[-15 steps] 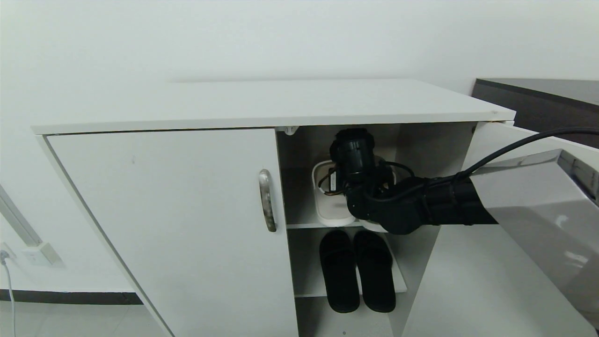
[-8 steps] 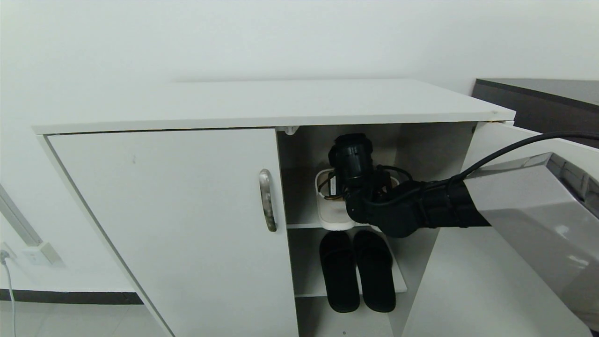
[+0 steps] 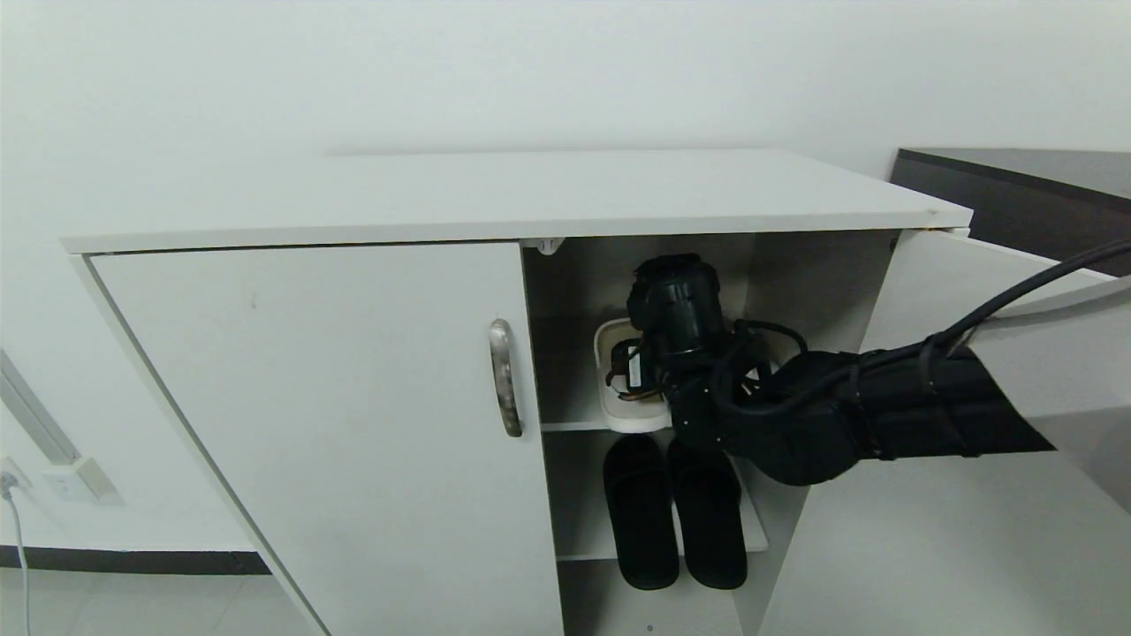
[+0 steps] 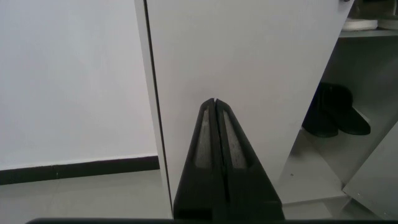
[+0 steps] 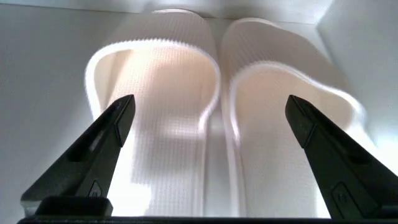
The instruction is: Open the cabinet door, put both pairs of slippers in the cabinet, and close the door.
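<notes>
A pair of white slippers (image 5: 186,124) lies side by side on the cabinet's upper shelf (image 3: 565,415), toes toward the back. My right gripper (image 5: 210,107) is open just in front of them, one finger to each outer side, holding nothing. In the head view my right wrist (image 3: 676,305) is inside the open right half of the cabinet and hides most of the white slippers (image 3: 617,413). A pair of black slippers (image 3: 676,512) rests on the lower shelf. My left gripper (image 4: 214,106) is shut and empty, low in front of the closed left door (image 4: 249,81).
The right door (image 3: 919,539) stands swung open toward me beneath my right arm. The left door (image 3: 336,415) is closed, with a metal handle (image 3: 504,378). A dark table (image 3: 1016,185) stands to the right. A wall socket (image 3: 75,481) with a cable sits low on the left.
My right forearm has dropped lower and the wrist has shifted slightly right inside the cabinet. Both pairs of slippers stay on their shelves.
</notes>
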You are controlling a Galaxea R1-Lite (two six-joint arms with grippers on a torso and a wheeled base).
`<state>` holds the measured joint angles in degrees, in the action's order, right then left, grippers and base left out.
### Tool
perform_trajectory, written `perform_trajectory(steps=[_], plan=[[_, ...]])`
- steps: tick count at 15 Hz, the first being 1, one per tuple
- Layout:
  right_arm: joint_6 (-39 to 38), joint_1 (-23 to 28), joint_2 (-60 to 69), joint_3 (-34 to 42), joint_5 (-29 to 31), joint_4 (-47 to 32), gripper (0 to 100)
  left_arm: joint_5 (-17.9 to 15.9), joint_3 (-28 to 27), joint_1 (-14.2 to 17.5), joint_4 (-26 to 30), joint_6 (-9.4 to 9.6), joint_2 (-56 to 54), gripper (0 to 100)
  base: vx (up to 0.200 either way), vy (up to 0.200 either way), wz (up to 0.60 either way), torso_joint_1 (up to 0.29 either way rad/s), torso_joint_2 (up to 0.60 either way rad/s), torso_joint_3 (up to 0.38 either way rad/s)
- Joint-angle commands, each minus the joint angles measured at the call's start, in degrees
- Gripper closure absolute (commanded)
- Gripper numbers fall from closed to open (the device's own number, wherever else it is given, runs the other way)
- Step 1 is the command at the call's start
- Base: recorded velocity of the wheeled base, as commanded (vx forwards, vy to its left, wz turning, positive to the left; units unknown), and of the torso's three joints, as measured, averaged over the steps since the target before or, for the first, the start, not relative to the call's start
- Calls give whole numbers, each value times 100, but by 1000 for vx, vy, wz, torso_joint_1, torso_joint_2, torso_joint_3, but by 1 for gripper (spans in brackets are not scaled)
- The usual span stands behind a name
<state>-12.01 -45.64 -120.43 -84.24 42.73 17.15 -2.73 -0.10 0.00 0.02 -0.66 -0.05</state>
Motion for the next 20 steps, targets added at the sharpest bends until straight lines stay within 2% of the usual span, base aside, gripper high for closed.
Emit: perform_trajectory(steps=[1,8,12,13,20], plan=[[5,-235,670,628,34,210,0,1,1,0,-2,-4,5,100,0,0,0,0,0,0],[23,-639,1681,2553,-10,1247,0,1,1,0,6,-13,5,100,0,0,0,0,0,0],[14,-657,1672,3098,-107,1959,0,1,1,0,-2,-4,5,100,0,0,0,0,0,0],[14,-657,1593,3150,-221,2020,100,1,1,0,6,-4,5,100,0,0,0,0,0,0],[23,-657,1347,3185,-256,2152,100,1,1,0,-2,4,5,100,0,0,0,0,0,0]])
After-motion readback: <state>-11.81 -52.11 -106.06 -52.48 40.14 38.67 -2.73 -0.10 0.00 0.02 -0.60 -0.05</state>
